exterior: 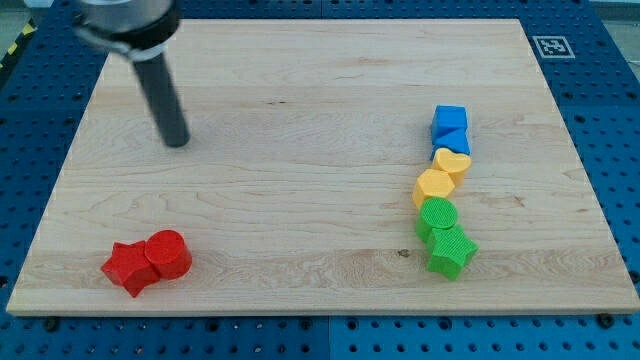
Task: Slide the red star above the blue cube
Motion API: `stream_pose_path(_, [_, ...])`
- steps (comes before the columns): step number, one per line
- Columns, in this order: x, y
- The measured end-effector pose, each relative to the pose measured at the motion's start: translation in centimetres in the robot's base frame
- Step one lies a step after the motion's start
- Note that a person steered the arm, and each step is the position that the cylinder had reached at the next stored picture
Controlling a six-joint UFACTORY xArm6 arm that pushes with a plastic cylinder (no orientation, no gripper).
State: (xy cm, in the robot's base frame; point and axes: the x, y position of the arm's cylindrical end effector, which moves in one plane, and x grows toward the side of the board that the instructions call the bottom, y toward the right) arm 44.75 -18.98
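The red star (127,267) lies near the view's bottom left corner of the wooden board (300,150), touching a red cylinder (169,254) on its right. The blue cube (450,121) sits at the view's right, heading a column of blocks. My tip (177,142) rests on the board at the view's upper left, well above the red star and far left of the blue cube. It touches no block.
Below the blue cube runs a touching column: a second blue block (454,142), a yellow heart (453,163), a yellow hexagon (433,187), a green cylinder (437,216) and a green star (451,250). A marker tag (550,46) sits off the board's top right corner.
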Motion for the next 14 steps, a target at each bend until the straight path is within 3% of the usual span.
stream_pose_path(2, [12.9,-2.6])
stream_pose_path(3, [17.0,-3.4])
stream_pose_path(5, [17.0,-1.9])
stream_pose_path(6, [17.1,3.6])
stream_pose_path(8, [11.0,12.6])
stream_pose_path(10, [14.0,12.6])
stream_pose_path(12, [4.1,12.1])
stream_pose_path(14, [8.6,12.8])
